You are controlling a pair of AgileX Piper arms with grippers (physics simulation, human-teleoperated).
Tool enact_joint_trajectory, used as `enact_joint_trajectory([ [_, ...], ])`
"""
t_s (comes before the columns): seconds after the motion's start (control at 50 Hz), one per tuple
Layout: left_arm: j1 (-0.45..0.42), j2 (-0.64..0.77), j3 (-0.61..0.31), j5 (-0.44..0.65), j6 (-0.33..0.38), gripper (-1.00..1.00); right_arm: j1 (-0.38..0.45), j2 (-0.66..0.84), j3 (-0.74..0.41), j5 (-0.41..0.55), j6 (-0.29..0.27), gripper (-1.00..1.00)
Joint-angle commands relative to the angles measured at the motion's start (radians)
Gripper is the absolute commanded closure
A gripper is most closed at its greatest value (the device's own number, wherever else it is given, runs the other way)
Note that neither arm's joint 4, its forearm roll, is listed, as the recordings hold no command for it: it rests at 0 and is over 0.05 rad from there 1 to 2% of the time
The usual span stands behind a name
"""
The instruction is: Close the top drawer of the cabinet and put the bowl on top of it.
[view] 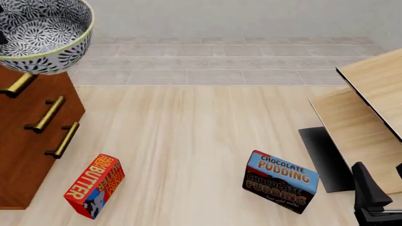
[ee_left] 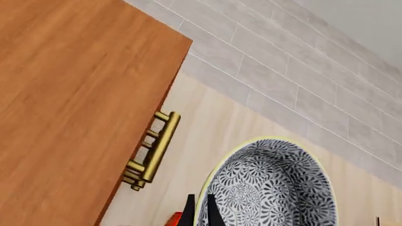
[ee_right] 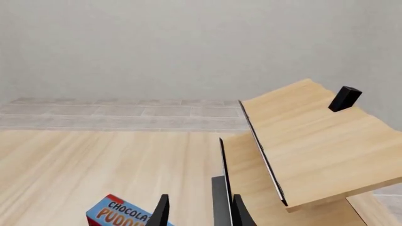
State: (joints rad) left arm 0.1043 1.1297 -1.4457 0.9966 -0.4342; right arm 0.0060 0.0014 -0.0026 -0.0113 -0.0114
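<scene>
The bowl [view: 39, 34] is raised above the cabinet [view: 28, 141] at the far left of the front view, its base hanging over the cabinet's top edge near the uppermost brass handle [view: 17, 85]. In the left wrist view the left gripper [ee_left: 199, 211] looks down over the cabinet top, with its two dark fingertips close together astride the bowl's pale yellowish rim, one inside and one outside, clamped on it. The top drawer [view: 16, 101] sits flush with the two below it, all three handles in line. The right gripper [ee_right: 196, 209] sits low at the near right edge of the table, pointing forward toward the pale wood furniture [view: 367, 117]; its fingers stand apart and hold nothing. A chocolate pudding box [view: 281, 181] stands on the table [view: 188, 132] near the right gripper, and a butter box [view: 94, 186] lies just beside the cabinet's foot.
</scene>
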Motion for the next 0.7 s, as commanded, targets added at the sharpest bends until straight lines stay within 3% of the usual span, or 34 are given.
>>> enact_joint_trajectory([
  [0.02, 0.158, 0.048, -0.181, 0.116, -0.026, 1.00, 0.001, 0.000, 0.000, -0.001, -0.001, -1.00],
  [0.26, 0.208, 0.106, -0.342, 0.219, -0.100, 1.00, 0.004, 0.000, 0.000, 0.001, -0.007, -1.00],
  [0.4, 0.249, 0.124, -0.379, 0.223, -0.157, 1.00, 0.011, 0.000, 0.001, 0.003, -0.011, -1.00],
  [0.58, 0.363, 0.165, -0.394, 0.223, -0.235, 1.00, 0.016, 0.001, 0.000, 0.007, -0.014, -1.00],
  [0.7, 0.441, 0.200, -0.397, 0.223, -0.244, 1.00, 0.017, 0.001, 0.000, 0.008, -0.015, -1.00],
])
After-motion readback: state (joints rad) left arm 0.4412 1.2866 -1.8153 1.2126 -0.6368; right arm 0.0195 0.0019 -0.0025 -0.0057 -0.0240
